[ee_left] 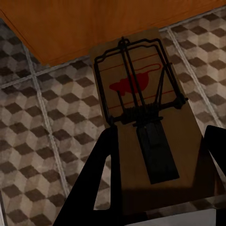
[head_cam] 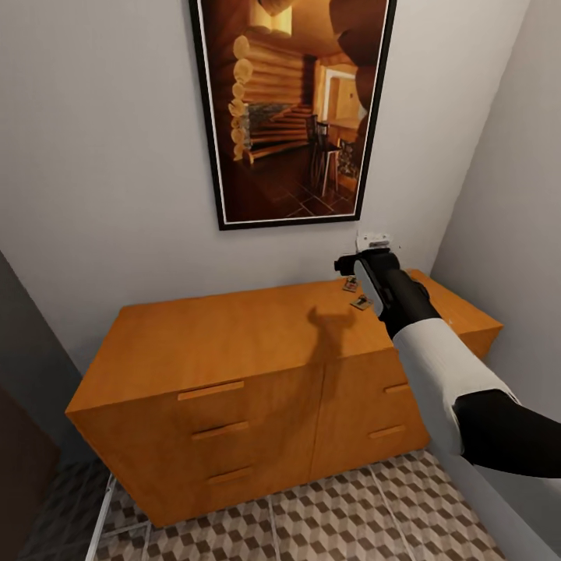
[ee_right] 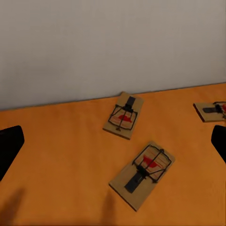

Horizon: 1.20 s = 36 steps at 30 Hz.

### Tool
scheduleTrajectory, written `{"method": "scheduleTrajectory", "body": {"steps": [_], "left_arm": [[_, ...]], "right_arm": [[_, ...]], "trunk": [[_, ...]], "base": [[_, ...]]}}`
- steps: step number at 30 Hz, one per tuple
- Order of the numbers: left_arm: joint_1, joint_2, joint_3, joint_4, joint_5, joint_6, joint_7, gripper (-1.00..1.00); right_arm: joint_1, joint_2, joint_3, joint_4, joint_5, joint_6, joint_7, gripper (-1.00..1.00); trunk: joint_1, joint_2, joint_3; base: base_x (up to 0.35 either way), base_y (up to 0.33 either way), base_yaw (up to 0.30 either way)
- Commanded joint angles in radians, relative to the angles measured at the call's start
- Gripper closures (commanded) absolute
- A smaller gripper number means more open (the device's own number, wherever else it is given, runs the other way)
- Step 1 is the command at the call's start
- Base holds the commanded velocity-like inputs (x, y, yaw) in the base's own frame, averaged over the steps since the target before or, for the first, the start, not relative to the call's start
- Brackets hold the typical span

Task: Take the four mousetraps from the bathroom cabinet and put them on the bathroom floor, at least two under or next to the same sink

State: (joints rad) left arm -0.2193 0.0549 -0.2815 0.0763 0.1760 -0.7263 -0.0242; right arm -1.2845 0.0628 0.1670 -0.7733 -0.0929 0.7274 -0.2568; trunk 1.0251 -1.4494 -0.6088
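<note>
Gripping a mousetrap, left hand; right hand, fingers spread, above cabinet traps.

cabinet top open, wall prob. close behind

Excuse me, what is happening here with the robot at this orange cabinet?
The left gripper holds one mousetrap between its fingers, above the patterned floor beside the cabinet. The right gripper is open, hovering above the cabinet top, where three more mousetraps lie near the wall. None is on the floor yet.
</note>
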Motion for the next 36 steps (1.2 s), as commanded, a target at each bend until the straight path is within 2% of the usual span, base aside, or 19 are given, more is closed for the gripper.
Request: {"method": "scheduleTrajectory", "body": {"steps": [1,6,15,28,33,36], "left_arm": [[-0.001,-0.001,-0.008,0.003,0.010,-0.005,-0.002,1.00],[-0.001,-0.001,-0.008,0.003,0.010,-0.005,-0.003,1.00],[-0.001,-0.001,-0.008,0.003,0.010,-0.005,-0.002,1.00],[-0.001,-0.001,-0.008,0.003,0.010,-0.005,-0.002,1.00],[-0.001,-0.001,-0.008,0.003,0.010,-0.005,-0.002,1.00],[-0.001,-0.001,-0.008,0.003,0.010,-0.005,-0.002,1.00]], "right_arm": [[-0.001,-0.001,0.003,0.011,-0.010,-0.008,-0.008,-1.00],[-0.001,-0.003,0.003,0.055,-0.010,-0.047,0.020,-1.00],[-0.001,-0.007,0.003,0.062,-0.005,-0.054,0.106,-1.00],[0.000,-0.007,0.003,0.063,-0.010,-0.057,0.130,-1.00],[0.000,-0.010,0.002,0.063,-0.008,-0.057,0.221,-1.00],[0.000,-0.031,0.002,0.066,-0.007,-0.057,0.300,-1.00]], "trunk": [[0.000,-0.001,-0.001],[0.000,-0.001,-0.001],[0.000,-0.001,-0.001],[0.000,-0.001,-0.001],[0.000,-0.001,-0.001],[0.000,-0.001,-0.001]], "base": [[0.004,0.001,0.000],[0.001,0.000,0.000],[0.000,0.000,0.000],[0.000,0.000,0.000],[0.000,0.000,0.000],[0.000,0.000,0.000]]}}
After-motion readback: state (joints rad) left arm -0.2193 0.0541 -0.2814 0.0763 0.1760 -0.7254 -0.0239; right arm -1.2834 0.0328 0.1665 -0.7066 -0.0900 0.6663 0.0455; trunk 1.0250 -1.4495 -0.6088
